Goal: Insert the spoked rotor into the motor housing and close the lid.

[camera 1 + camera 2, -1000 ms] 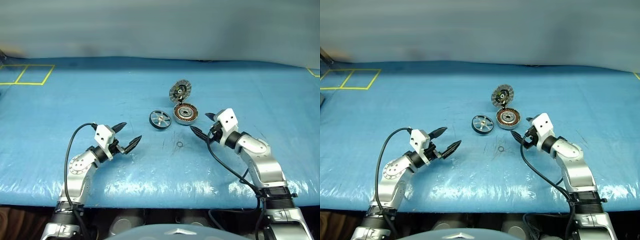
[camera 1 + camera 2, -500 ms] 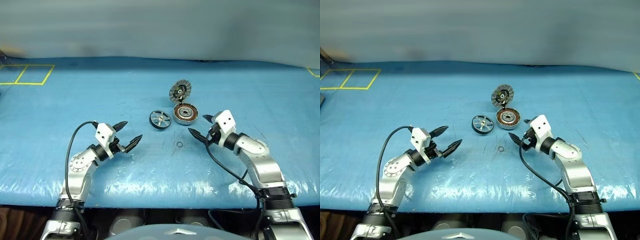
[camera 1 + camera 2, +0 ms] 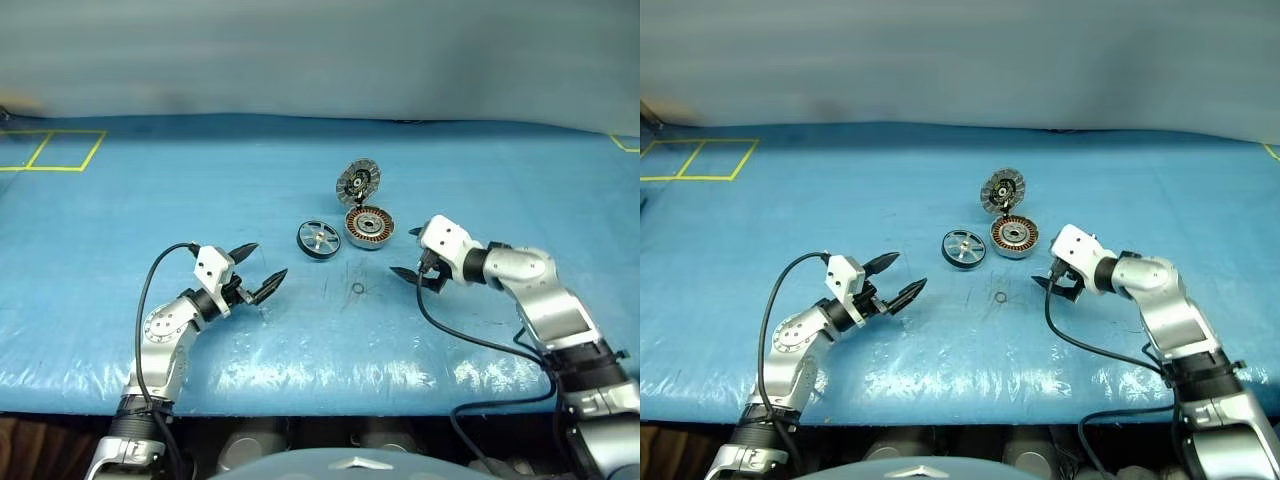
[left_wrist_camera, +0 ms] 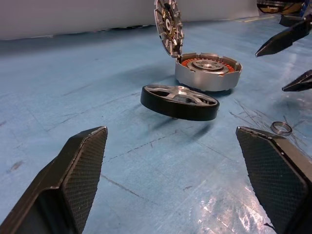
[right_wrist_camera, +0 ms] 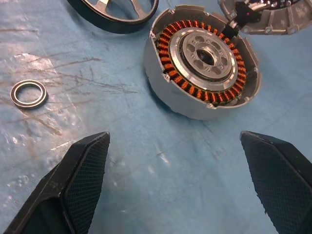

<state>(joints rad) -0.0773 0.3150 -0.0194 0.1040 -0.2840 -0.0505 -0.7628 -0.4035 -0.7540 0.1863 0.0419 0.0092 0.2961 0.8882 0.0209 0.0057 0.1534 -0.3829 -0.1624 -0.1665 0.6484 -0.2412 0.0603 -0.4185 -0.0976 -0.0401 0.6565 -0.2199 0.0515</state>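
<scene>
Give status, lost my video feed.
Left gripper open, empty; right gripper open beside motor housing. Lid up, spoked rotor on mat. Small ring nearby.

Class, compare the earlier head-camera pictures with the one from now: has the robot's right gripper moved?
Yes. The right gripper has turned its open fingers more downward; its arm now comes in from the right. Against the motor housing, which has stayed put, it remains just to the right, not touching.

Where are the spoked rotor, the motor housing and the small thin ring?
spoked rotor [image 4: 181, 99], left wrist view, on a silver spoke.
motor housing [image 5: 206, 52], right wrist view, on its silver hub.
thin ring [image 5: 29, 93], right wrist view, on its rim.
</scene>
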